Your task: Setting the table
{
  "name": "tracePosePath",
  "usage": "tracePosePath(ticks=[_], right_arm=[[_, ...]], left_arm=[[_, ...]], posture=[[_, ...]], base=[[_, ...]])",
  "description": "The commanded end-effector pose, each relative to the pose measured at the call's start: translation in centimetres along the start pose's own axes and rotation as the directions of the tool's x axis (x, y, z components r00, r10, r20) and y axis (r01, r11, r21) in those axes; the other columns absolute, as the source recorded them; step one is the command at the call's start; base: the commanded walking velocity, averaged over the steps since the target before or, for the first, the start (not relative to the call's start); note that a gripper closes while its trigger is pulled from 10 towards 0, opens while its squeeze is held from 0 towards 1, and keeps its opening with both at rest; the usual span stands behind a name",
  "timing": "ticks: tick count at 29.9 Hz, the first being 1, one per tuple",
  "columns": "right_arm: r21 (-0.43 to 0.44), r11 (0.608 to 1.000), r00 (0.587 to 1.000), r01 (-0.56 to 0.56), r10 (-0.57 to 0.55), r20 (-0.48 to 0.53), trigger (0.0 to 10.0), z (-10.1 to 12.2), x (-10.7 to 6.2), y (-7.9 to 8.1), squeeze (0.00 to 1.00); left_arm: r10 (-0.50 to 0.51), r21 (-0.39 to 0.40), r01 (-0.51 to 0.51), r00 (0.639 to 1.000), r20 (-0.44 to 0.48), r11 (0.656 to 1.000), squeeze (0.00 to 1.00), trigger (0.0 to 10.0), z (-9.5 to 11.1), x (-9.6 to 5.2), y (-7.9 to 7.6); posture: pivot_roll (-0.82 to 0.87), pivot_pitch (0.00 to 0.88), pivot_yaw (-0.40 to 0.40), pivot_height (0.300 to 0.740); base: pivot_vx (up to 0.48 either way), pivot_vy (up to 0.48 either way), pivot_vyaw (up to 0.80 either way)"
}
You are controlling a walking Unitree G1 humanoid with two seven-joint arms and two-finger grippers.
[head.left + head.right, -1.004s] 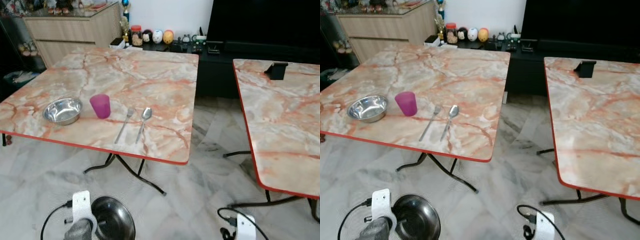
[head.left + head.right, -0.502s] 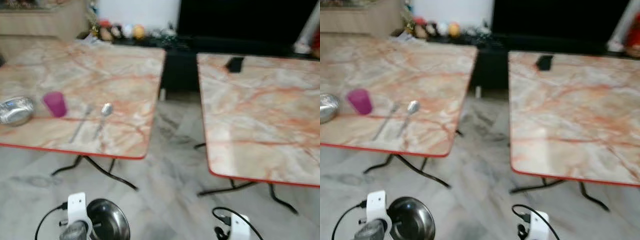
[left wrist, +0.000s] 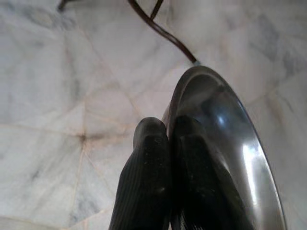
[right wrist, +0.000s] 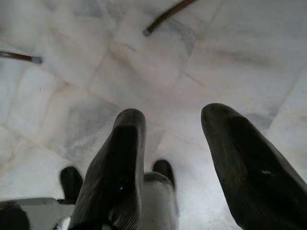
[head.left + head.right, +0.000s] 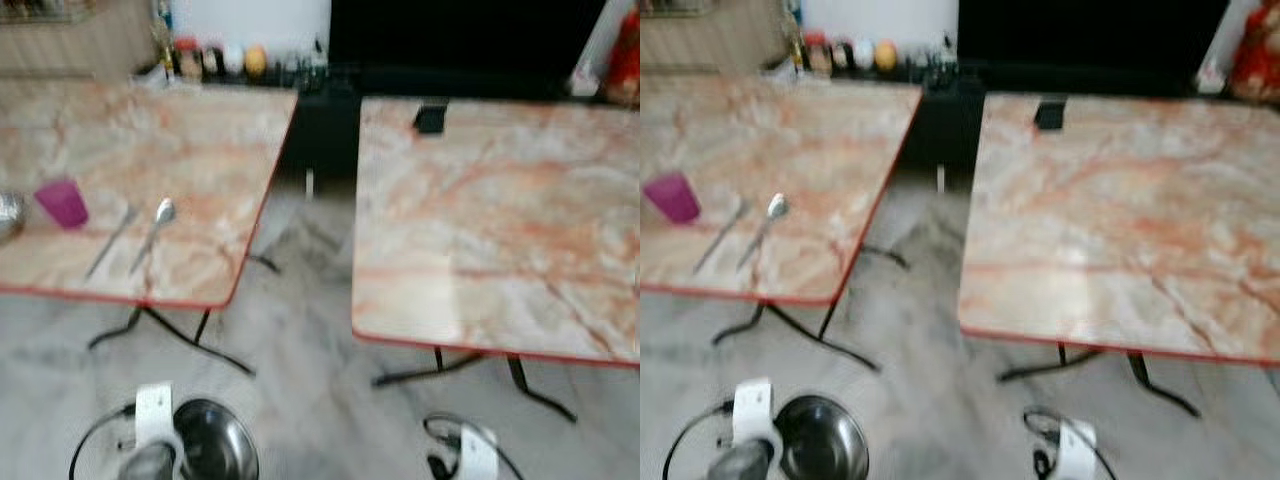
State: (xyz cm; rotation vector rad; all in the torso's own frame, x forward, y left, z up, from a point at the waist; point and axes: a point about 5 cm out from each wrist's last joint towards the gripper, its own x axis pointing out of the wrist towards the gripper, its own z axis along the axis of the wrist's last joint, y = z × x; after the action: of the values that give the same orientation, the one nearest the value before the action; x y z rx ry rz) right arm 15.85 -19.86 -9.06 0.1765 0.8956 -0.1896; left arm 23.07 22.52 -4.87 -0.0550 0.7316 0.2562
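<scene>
You face two marble-topped desks with a gap of floor between them: the right desk [image 5: 500, 220] is bare but for a small dark object [image 5: 431, 118] at its far edge, while the left desk [image 5: 190, 170] carries a purple cup [image 5: 62, 203], a fork [image 5: 111, 241] and a spoon [image 5: 153, 232]. The view is blurred, so steady yourself before approaching a desk. Your left claw [image 3: 165, 143] is pinched tight on the rim of a steel bowl [image 3: 225, 143], held low over the floor; keep that grip firm and the bowl level. Your right claw [image 4: 192, 158] hangs spread wide, holding nothing. Lift the bowl above the desk's red edge before reaching in.
</scene>
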Motion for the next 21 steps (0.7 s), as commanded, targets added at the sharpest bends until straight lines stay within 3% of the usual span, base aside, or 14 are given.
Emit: tracePosePath(ticks=[1,21], right_arm=[[0.003,1.000,1.000,0.012,-0.012,0.016,10.0,0.36,0.05,-0.15,0.00],[0.001,1.000,1.000,0.022,-0.022,0.007,10.0,0.27,0.03,-0.33,0.00]], left_arm=[[0.009,0.014,-0.009,1.000,-0.004,1.000,0.00,10.0,0.04,0.00,0.44],[-0.002,0.028,0.002,1.000,-0.005,1.000,0.00,10.0,-0.02,0.00,0.16]], posture=[[-0.03,0.000,0.021,0.740],[-0.03,0.000,0.018,0.740]], base=[[0.000,-0.281,0.00],[0.000,-0.277,0.00]])
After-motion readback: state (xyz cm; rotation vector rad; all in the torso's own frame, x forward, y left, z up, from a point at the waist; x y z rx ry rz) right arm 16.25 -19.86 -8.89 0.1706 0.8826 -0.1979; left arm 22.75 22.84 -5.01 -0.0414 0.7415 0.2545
